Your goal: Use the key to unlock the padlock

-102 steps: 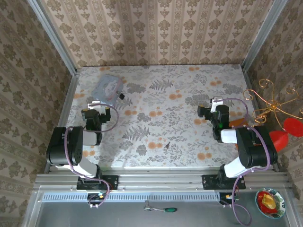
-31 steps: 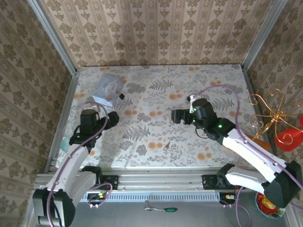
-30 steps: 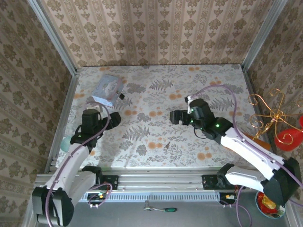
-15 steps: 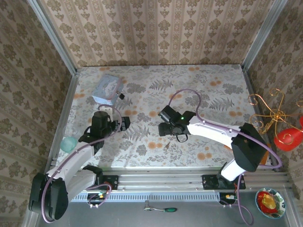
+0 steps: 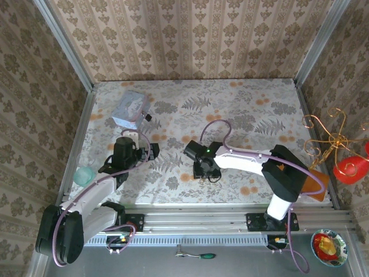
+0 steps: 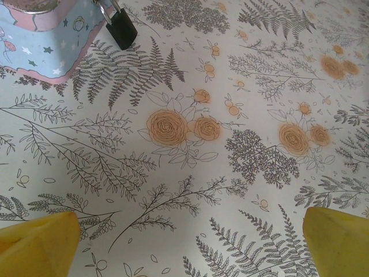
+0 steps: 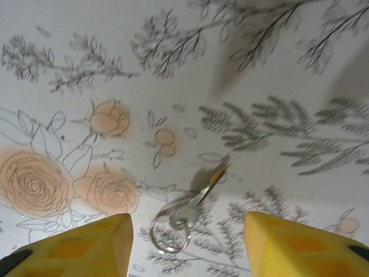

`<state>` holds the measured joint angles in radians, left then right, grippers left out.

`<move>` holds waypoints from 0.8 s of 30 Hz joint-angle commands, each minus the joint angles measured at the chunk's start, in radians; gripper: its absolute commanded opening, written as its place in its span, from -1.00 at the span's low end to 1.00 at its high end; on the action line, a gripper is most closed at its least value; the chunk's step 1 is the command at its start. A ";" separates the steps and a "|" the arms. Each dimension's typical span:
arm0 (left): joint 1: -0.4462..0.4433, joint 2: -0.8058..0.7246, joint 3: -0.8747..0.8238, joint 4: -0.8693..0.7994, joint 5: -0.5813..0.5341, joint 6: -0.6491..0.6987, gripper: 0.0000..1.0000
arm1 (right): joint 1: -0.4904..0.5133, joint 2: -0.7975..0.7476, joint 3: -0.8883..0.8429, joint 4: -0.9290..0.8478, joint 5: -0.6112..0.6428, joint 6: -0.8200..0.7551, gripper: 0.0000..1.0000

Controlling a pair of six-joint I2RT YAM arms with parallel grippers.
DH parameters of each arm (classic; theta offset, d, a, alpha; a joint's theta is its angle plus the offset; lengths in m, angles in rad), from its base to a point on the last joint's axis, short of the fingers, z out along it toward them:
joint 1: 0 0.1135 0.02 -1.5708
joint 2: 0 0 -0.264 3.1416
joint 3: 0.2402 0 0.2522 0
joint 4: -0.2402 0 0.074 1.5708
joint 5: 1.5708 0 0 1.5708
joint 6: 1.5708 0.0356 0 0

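Toward the far left corner of the table [image 5: 259, 127] the blue tin [image 5: 130, 108] and the small black padlock [image 6: 121, 29], lying just beside the tin's near right corner, sit where they did a few seconds ago; nothing has touched them.

The arms are what moved. The left arm has unfolded from its tucked pose at the near edge, and the left gripper [image 5: 147, 152] now hangs over bare table, short of the padlock. Its jaws are spread wide and empty. In its wrist view the lock sits at the top of the frame, well ahead of the yellow fingers [image 6: 40, 239].

The key [image 7: 193, 208] also lies where it did, flat on the table with its ring [image 7: 169, 234], about midway along the near edge and a little in from it. The right arm has swung far across from the right side, bringing the right gripper [image 5: 206, 168] directly above the key. In the wrist view its jaws are parted and hold nothing, with the key between and just ahead of the fingertips.

The task is probably still at the reaching stage: neither object is grasped. The right gripper looks lined up to pick the key, while the left has further to go before it can steady the lock.
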<state>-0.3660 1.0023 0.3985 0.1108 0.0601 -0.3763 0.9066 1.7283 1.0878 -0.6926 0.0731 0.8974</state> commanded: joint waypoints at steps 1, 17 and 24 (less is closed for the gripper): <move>-0.005 -0.011 0.000 0.019 0.011 0.007 1.00 | 0.023 0.024 0.031 -0.065 -0.007 0.084 0.04; -0.010 -0.031 -0.001 0.015 0.014 0.005 1.00 | 0.066 0.127 0.063 -0.097 0.036 0.148 -0.37; -0.010 -0.005 -0.005 0.037 0.010 0.007 1.00 | 0.080 0.118 0.060 -0.113 0.109 0.155 -0.67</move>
<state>-0.3672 0.9874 0.3985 0.1184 0.0673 -0.3763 0.9783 1.8359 1.1458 -0.7605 0.1108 1.0283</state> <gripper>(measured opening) 0.999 0.178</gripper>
